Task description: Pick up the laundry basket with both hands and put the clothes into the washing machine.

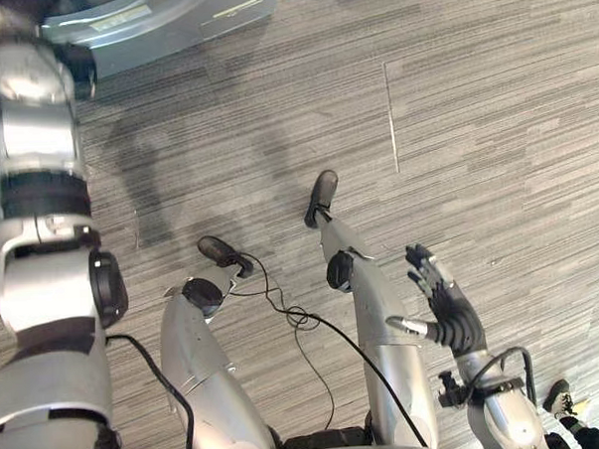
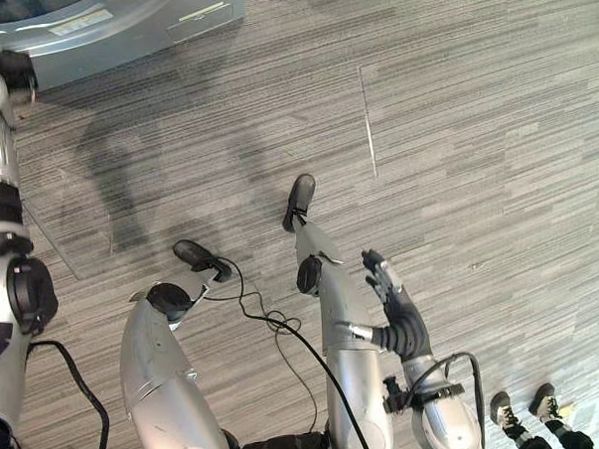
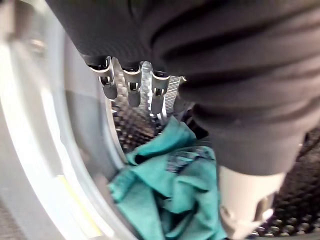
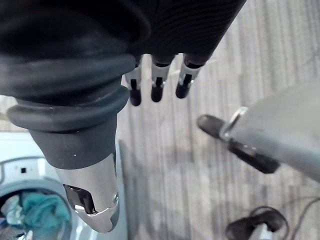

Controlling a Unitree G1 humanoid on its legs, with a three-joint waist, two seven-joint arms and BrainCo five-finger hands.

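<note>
In the perforated metal drum (image 3: 131, 131) of the grey washing machine (image 1: 142, 28) lie crumpled teal clothes (image 3: 175, 195). The left robot hand (image 3: 134, 91), fingers straight and empty, is inside the drum near them. The right robot hand (image 1: 448, 312), fingers spread wide and empty, hangs well apart from the machine.

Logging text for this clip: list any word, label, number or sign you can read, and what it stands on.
No text here can be read.
On the washer, a sticker: print too blurred to read.
Beside it, a second sticker: too blurred to read.
On the washer's panel in the right wrist view, a dark mark: too small to read.
On the clothes: no print seen.
</note>
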